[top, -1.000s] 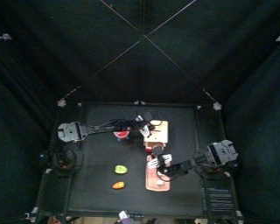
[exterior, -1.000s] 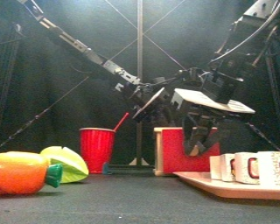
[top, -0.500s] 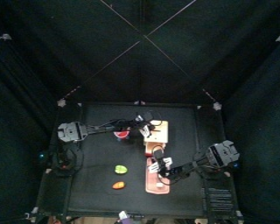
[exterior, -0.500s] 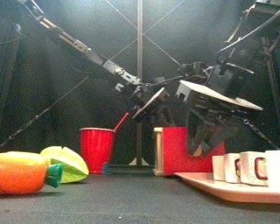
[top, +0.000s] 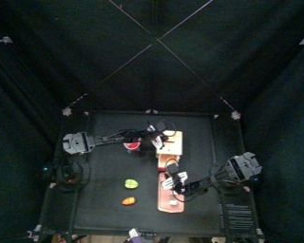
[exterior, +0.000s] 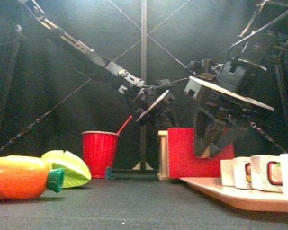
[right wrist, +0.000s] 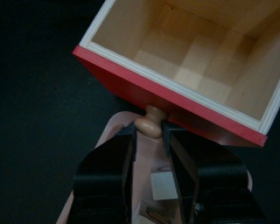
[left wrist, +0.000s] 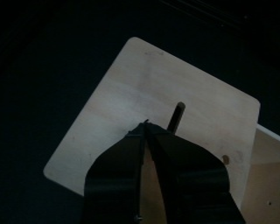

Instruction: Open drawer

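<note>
The right gripper (right wrist: 153, 131), jaws closing around the knob (right wrist: 150, 120) of the drawer (right wrist: 189, 66) at frame centre, is needing a straight pull while the left gripper (left wrist: 154, 140), shut, is pinning the box (left wrist: 154, 105).

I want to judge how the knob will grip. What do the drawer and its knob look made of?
The drawer looks like pale, unfinished wood or plywood inside, showing faint grain, with a glossy red-painted front. Its knob seems turned bare wood, light tan and matte, sitting between the right gripper jaws. Painted fibreboard can't be ruled out.
</note>
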Robot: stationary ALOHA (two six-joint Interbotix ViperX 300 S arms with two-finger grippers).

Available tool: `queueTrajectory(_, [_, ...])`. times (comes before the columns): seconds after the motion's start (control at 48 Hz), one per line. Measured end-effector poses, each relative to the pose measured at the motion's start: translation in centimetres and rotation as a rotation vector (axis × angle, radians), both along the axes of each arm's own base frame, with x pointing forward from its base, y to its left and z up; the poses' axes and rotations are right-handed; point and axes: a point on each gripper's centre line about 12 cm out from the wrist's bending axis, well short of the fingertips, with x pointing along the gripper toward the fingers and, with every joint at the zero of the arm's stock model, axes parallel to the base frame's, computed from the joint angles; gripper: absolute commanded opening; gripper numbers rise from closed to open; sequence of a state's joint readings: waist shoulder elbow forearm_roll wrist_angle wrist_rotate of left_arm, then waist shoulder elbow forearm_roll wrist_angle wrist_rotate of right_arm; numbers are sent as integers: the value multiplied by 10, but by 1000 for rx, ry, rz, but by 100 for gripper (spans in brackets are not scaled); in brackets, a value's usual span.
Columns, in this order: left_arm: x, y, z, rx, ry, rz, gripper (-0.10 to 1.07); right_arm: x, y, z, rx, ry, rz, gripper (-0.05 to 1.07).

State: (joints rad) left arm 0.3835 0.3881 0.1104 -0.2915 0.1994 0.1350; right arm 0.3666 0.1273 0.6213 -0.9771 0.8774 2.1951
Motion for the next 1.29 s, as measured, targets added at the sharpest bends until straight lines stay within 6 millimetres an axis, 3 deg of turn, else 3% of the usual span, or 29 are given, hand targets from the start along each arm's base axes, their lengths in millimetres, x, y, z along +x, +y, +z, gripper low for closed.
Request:
queueTrajectory(0.375, [0,1,1,2,-1,1,56,-7,-4,-5,-11,21,8,46])
queueTrajectory(0.604, [-1,1,3,3,-5,1,56,-6,-3,-6,-9,16,10,73])
queueTrajectory(0.75, [-1,1,6,8,-10,0,56,-7,-3,-5,-5,14,5,84])
queueTrajectory(1.292, [-5,3,21,94,-51,-15,56,-10,5,15,8,-32,22,85])
